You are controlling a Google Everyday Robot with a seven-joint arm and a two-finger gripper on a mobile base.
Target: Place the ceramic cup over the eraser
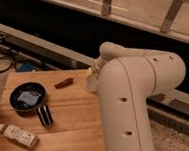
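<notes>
A small white tapered shape, apparently the ceramic cup [90, 81], sits at the far right of the wooden table [74, 118], right against the end of my arm. My gripper [95, 70] is there, mostly hidden behind my large white arm [135, 104]. A small reddish-brown oblong object [63, 82], possibly the eraser, lies on the table a short way left of the cup. I cannot tell whether the cup rests on the table or is held.
A wide dark round bowl [28, 97] stands at the table's left. A black two-bar object [45, 114] lies just in front of it. A white bottle [18, 135] lies near the front left corner. Cables [1, 63] lie off the left edge.
</notes>
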